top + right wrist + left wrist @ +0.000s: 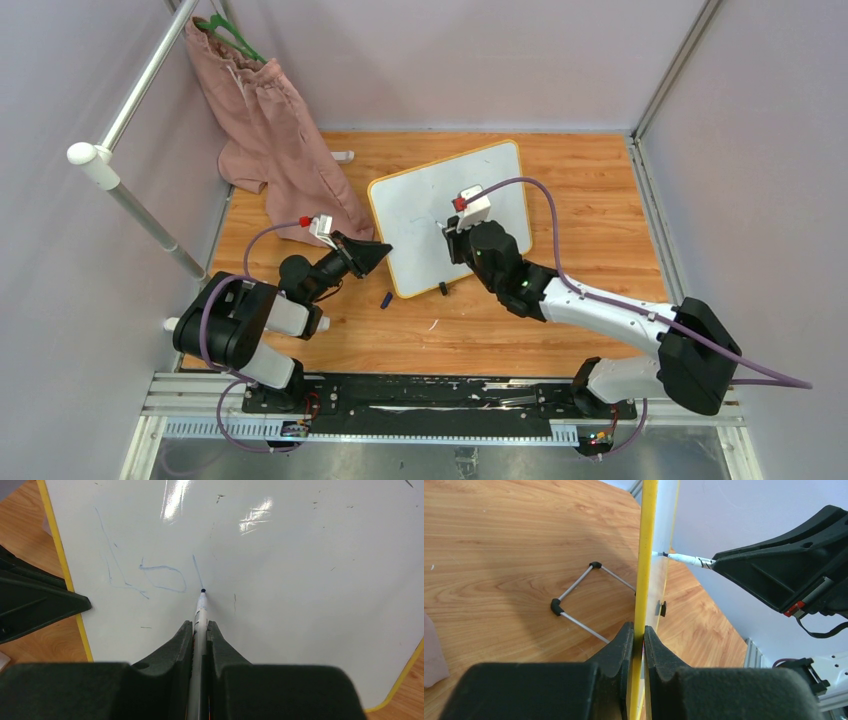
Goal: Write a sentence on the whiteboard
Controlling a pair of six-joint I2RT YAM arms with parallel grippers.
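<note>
The whiteboard (430,205) with its yellow frame stands tilted on the wooden table. My left gripper (383,252) is shut on the frame at the board's left edge (640,630). The whiteboard (280,580) fills the right wrist view. My right gripper (201,625) is shut on a white marker (201,611), whose blue tip touches the board surface. The sentence (145,575) shows as faint blue strokes: an "L", an "o" and one slanted stroke ending at the tip. From the left wrist view the marker (686,559) meets the board from the right.
A pink garment (275,130) hangs on a green hanger from a white rail at the back left. A small dark cap (386,299) lies on the table by the board's near corner. The board's wire stand (579,600) rests behind it.
</note>
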